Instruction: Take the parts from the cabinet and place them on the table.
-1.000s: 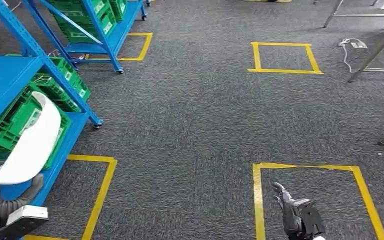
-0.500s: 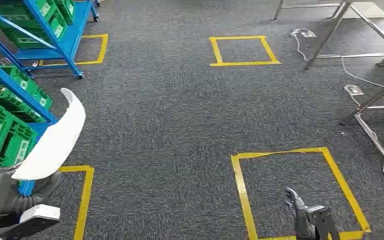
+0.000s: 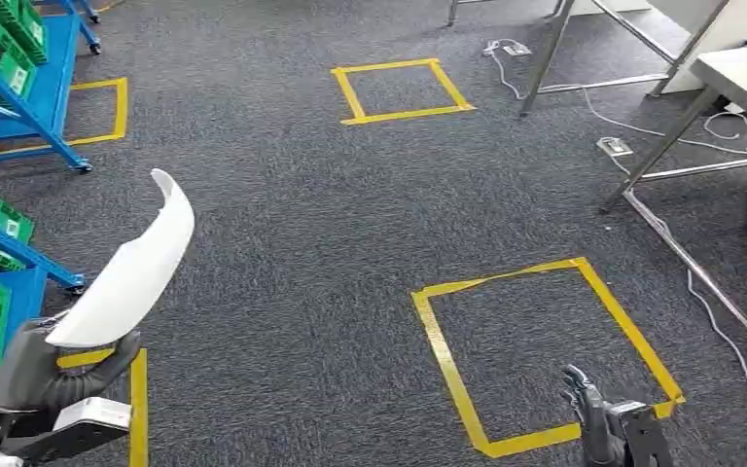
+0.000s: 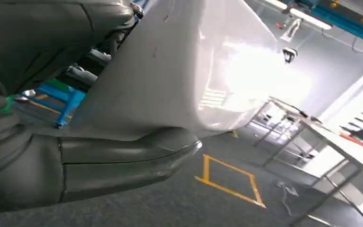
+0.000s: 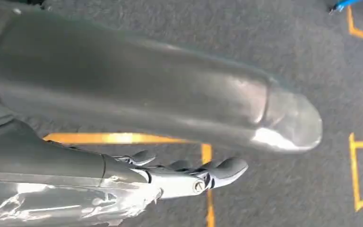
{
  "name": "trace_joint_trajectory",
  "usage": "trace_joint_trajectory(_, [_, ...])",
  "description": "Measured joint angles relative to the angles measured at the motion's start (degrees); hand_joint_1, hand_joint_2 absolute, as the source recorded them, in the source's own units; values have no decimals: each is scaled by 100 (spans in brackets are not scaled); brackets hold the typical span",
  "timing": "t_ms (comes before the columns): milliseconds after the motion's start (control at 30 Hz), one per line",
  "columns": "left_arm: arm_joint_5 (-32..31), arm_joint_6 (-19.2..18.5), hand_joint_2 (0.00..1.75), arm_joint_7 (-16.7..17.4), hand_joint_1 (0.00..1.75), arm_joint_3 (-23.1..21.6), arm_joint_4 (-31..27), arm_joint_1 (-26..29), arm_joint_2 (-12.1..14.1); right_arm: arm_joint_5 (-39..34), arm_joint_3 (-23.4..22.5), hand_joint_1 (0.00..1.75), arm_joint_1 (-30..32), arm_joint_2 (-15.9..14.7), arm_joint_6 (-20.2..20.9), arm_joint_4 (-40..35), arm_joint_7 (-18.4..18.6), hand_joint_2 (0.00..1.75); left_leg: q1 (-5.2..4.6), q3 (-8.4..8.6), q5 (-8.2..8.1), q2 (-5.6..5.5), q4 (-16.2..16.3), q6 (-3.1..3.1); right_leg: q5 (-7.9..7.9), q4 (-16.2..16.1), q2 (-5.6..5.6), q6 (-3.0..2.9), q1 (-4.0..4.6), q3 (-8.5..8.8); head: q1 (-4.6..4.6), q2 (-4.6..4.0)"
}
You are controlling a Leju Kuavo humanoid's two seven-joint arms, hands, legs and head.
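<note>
Low at the left of the head view, we see our left hand [image 3: 44, 365] raised in front of the body, gripping the near end of a long, curved, glossy white plastic part [image 3: 134, 268]. That part slants up and away from the hand over the dark grey carpet [image 3: 282, 243], its far tip curling upward. From the left wrist camera, the thick grey thumb [image 4: 123, 158] lies against the part's smooth face [image 4: 194, 71]. Our right hand [image 3: 608, 428] hangs low at the lower right, over a yellow tape square [image 3: 545, 355], holding nothing, fingers [image 5: 217, 170] apart and nearly straight. Blue steel racks with green crates [image 3: 5, 68] stand at the left edge; a metal-legged white table [image 3: 739, 73] stands at the upper right.
</note>
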Motion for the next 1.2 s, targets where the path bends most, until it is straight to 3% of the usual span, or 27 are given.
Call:
trace_joint_trajectory(33, [24, -31, 175, -5, 175, -27, 13, -25, 2, 27, -42, 0, 2, 22, 40, -2, 0, 0, 4, 0, -41, 21, 6, -29, 28, -63, 59, -46, -49, 35, -11, 0])
trace_joint_trajectory(67, [35, -42, 175, -4, 175, -48, 31, -53, 11, 55, -70, 0, 17, 57, 81, -7, -9, 0, 31, -72, -104, -231, 98, -52, 43, -106, 144, -72, -86, 70, -6, 0])
trace_joint_trajectory(100, [51, -44, 175, -13, 175, -90, 42, -68, 15, 99, -112, 0, -12, 77, 143, -9, -11, 0, 41, -255, -219, -462, 418, -67, 64, -128, 189, -112, -116, 63, -28, 0])
trace_joint_trajectory(133, [57, -48, 175, -11, 175, -105, 48, -82, 20, 125, -158, 0, -43, 83, 195, -7, -13, 0, 42, -542, -385, -579, 903, -87, 79, -138, 260, -131, -141, 52, -44, 0])
trace_joint_trajectory(200, [77, -77, 175, 0, 175, -123, 81, -94, 35, 186, -217, 0, -66, 142, 258, -2, -24, 0, 60, -1110, -598, -608, 1774, -132, 96, -139, 419, -140, -165, 23, -50, 0])
trace_joint_trajectory(233, [88, -85, 175, 0, 175, -129, 90, -102, 41, 203, -245, 0, -63, 160, 291, 2, -26, 0, 73, -1224, -533, -608, 1852, -145, 104, -135, 496, -129, -175, 15, -43, 0])
trace_joint_trajectory(267, [105, -88, 175, 0, 175, -134, 96, -106, 46, 230, -272, 0, -63, 171, 315, 9, -26, 0, 92, -1202, -353, -608, 1704, -162, 110, -131, 573, -121, -191, 8, -48, 0])
trace_joint_trajectory(333, [157, -99, 175, 35, 175, -136, 98, -121, 52, 297, -315, 0, -69, 206, 356, 22, -13, 0, 160, -797, 175, -655, 812, -215, 125, -112, 754, -76, -242, -4, -44, 0])
trace_joint_trajectory(367, [164, -103, 175, 55, 175, -136, 98, -125, 52, 333, -320, 0, -75, 210, 385, 26, 2, 0, 232, -537, 321, -839, 343, -273, 122, -83, 842, -22, -260, -21, -46, 0])
trace_joint_trajectory(400, [175, -105, 175, 74, 175, -140, 98, -120, 50, 361, -328, 0, -86, 210, 391, 28, 9, 0, 305, -384, 295, -1066, 55, -307, 126, 8, 910, 29, -239, -89, -70, 0])
trace_joint_trajectory(500, [169, -112, 175, 89, 175, -142, 107, -109, 50, 422, -333, 0, -91, 221, 387, 89, 2, 0, 241, -419, 257, -925, 105, -190, 186, -25, 1066, 91, -279, -153, -68, 0])
trace_joint_trajectory(533, [162, -112, 175, 87, 175, -147, 107, -114, 50, 426, -333, 0, -89, 223, 392, 123, 2, 0, 267, -422, 278, -842, 90, -139, 186, -35, 1118, 112, -286, -159, -61, 0])
trace_joint_trajectory(567, [153, -112, 175, 89, 175, -149, 107, -119, 55, 426, -333, 0, -81, 229, 389, 138, 0, 0, 257, -384, 264, -803, 78, -87, 122, 33, 935, 117, -264, -234, -51, 0])
trace_joint_trajectory(600, [144, -112, 175, 87, 175, -153, 107, -90, 55, 429, -333, 0, -104, 232, 385, 151, -2, 0, 254, -363, 267, -762, 78, -56, -27, 298, 644, 122, -226, -339, 16, 0])
trace_joint_trajectory(633, [138, -112, 175, 83, 175, -155, 107, -73, 55, 426, -333, 0, -137, 234, 385, 170, -4, 0, 235, -358, 264, -699, 78, -45, -232, 737, 460, 139, -222, -537, 33, 0])
trace_joint_trajectory(700, [99, -112, 175, 72, 175, -166, 107, -49, 61, 429, -330, 0, -208, 238, 385, 242, -13, 0, 201, -356, 253, -551, 80, -24, -630, 1721, 309, 164, -231, -987, 35, 0])
trace_joint_trajectory(733, [90, -116, 175, 65, 175, -171, 107, -47, 63, 431, -330, 0, -228, 238, 385, 291, -19, 0, 192, -354, 250, -489, 80, -19, -680, 1902, 294, 168, -234, -1062, 33, 0])
trace_joint_trajectory(767, [77, -129, 175, 63, 175, -182, 107, -47, 68, 437, -328, 0, -233, 238, 385, 327, -28, 0, 187, -352, 246, -435, 80, -16, -614, 1786, 295, 156, -232, -968, 33, 0])
trace_joint_trajectory(833, [11, -149, 175, 63, 175, -234, 107, -38, 76, 444, -328, 0, -244, 238, 376, 404, -61, 0, 184, -333, 229, -353, 80, -21, -258, 863, 254, 94, -199, -385, 31, 0])
trace_joint_trajectory(867, [-4, -149, 175, 63, 175, -249, 107, -37, 79, 444, -328, 0, -266, 238, 376, 417, -70, 0, 184, -313, 220, -316, 79, -34, -113, 346, 129, 49, -159, -45, 35, 0])
trace_joint_trajectory(900, [-19, -149, 175, 63, 175, -258, 107, -27, 79, 446, -328, 0, -319, 238, 374, 428, -76, 0, 187, -309, 217, -267, 72, -53, -200, 50, -142, 31, -73, 135, 35, 0])
trace_joint_trajectory(933, [-28, -144, 175, 63, 175, -258, 107, -29, 85, 448, -326, 0, -374, 238, 372, 450, -94, 0, 148, -311, 218, -212, 99, -81, -166, 29, -95, 19, -32, 177, 31, 0])
trace_joint_trajectory(1033, [-46, -147, 175, 63, 175, -293, 112, -33, 98, 453, -330, 0, -402, 238, 356, 524, -109, 0, 162, -285, 243, -67, 43, -160, -127, -4, 87, -25, -12, 124, 29, 0])
trace_joint_trajectory(1067, [-46, -147, 175, 63, 175, -293, 112, -40, 103, 453, -330, 0, -405, 238, 357, 538, -113, 0, 185, -310, 147, -90, 52, -194, -92, -116, 148, -62, -109, 211, 26, 0])
trace_joint_trajectory(1100, [-50, -147, 175, 63, 175, -300, 120, -52, 109, 450, -330, 0, -404, 247, 354, 555, -122, 0, 186, -353, 129, -309, 172, -207, -78, -157, 215, -76, -107, 233, 18, 0])
trace_joint_trajectory(1133, [-46, -144, 175, 61, 175, -311, 120, -44, 116, 457, -335, 0, -432, 245, 352, 575, -116, 0, 183, -545, 0, -477, 496, -212, -63, -163, 247, -115, -123, 238, 2, 0])
trace_joint_trajectory(1200, [-48, -147, 175, 61, 175, -313, 127, -23, 146, 457, -333, 0, -455, 247, 352, 603, -118, 0, 186, -1084, -320, -599, 1418, -257, -62, -169, 385, -127, -141, 233, -13, 0])
